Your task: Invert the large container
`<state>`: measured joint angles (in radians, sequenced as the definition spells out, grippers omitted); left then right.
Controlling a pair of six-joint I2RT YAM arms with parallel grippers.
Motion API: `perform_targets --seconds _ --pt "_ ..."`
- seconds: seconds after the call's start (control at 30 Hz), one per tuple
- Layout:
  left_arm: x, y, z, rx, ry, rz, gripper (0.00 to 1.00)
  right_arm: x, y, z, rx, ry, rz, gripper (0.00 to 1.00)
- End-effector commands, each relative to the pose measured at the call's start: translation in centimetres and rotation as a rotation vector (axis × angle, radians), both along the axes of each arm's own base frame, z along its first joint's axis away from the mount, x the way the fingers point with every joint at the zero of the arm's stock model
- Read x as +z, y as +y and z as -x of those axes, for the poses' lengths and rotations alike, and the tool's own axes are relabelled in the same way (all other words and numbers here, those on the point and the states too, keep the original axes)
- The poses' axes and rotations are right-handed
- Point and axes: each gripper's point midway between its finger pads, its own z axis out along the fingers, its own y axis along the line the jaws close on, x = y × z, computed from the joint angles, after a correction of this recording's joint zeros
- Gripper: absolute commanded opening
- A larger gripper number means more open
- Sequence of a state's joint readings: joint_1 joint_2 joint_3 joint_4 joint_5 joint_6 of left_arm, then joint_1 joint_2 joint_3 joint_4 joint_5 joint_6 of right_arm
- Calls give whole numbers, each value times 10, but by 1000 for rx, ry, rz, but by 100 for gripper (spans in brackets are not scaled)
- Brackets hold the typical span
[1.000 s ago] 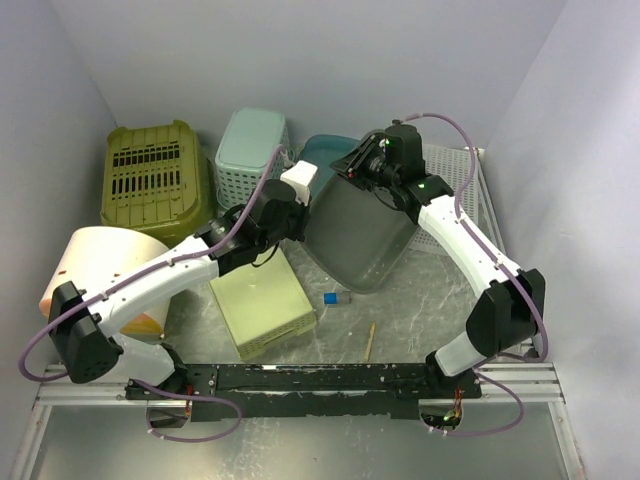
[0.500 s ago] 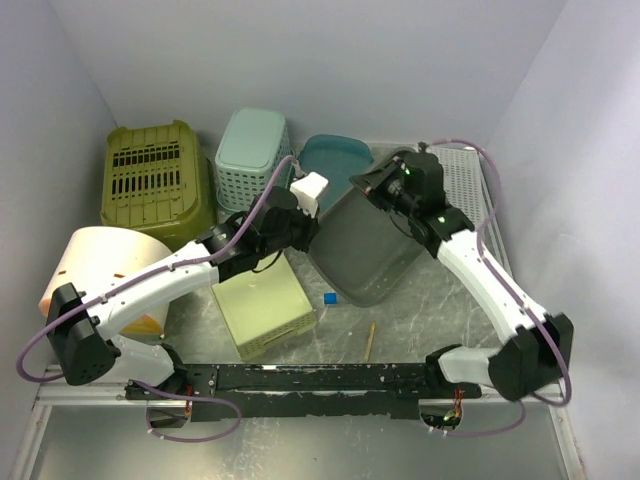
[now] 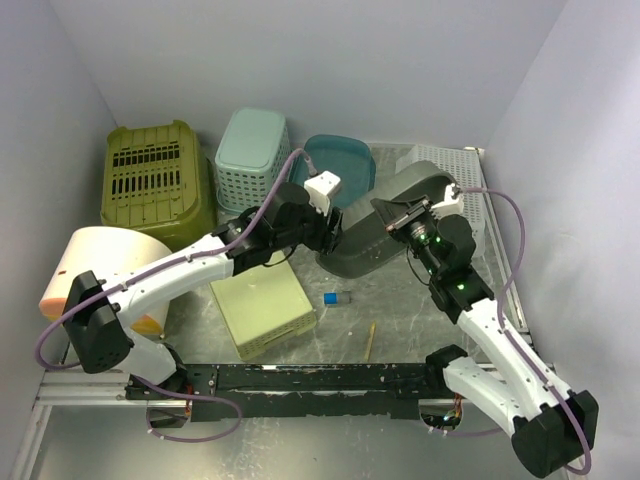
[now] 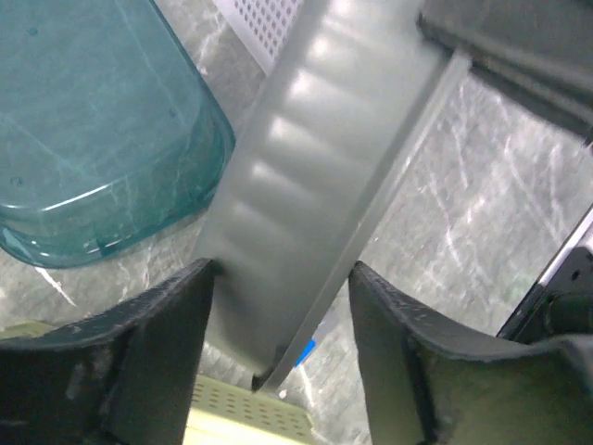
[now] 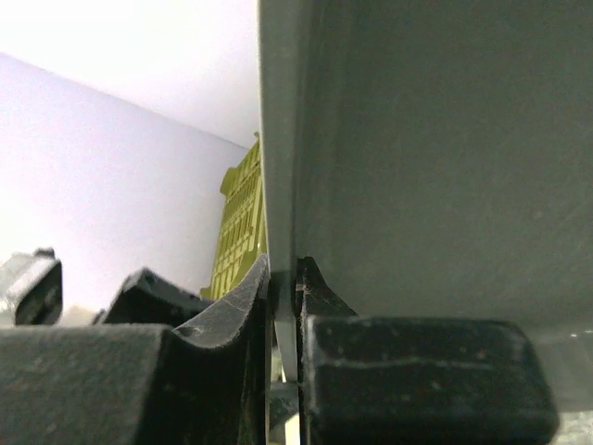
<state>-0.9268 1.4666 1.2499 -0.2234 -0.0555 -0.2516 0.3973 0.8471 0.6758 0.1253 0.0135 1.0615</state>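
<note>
The large grey container (image 3: 372, 232) stands steeply tilted at the table's middle, its lower edge near the tabletop. My right gripper (image 3: 404, 214) is shut on its thin rim (image 5: 278, 167), which is pinched between both fingers, and the container's wall (image 5: 435, 158) fills the right wrist view. My left gripper (image 3: 333, 233) is at the container's left end and stands open. In the left wrist view the container's ribbed side and rim (image 4: 315, 185) run between the spread fingers (image 4: 157, 334) of the left gripper (image 4: 283, 278), with a gap on the right side.
Along the back stand an olive crate (image 3: 155, 180), a mint basket (image 3: 250, 150), a teal tub (image 3: 338, 158) and a white perforated tray (image 3: 445, 165). A pale green box (image 3: 262, 305), a small blue piece (image 3: 335, 298) and a wooden stick (image 3: 370, 340) lie in front. A cream roll (image 3: 95, 265) sits at the left.
My left gripper has opened and let go of the container's rim. The right arm swung to the right, tipping the already tilted container further over.
</note>
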Motion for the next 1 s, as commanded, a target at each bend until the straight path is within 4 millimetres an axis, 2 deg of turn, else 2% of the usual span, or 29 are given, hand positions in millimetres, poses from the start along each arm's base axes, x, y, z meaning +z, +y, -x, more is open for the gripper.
perform_targets --seconds 0.0,0.13,0.33,0.43,0.57,0.73,0.97 --pt "53 -14 -18 28 -69 159 74 28 2 19 41 -145 -49 0" --pt "49 -17 -19 17 -42 150 77 23 -20 32 -52 -194 -121 0" --pt "55 -25 -21 -2 -28 180 76 6 -50 47 -169 -161 -87 0" --pt "51 -32 -21 -21 -8 186 76 -6 -57 56 -185 -139 -51 0" --pt "39 -41 -19 -49 22 183 76 -26 -59 66 -168 -111 -26 0" --pt "19 -48 -10 -75 113 200 76 -59 -58 74 -159 -31 -85 0" --pt "-13 -57 12 -114 205 194 76 -85 -95 82 -342 133 -26 0"
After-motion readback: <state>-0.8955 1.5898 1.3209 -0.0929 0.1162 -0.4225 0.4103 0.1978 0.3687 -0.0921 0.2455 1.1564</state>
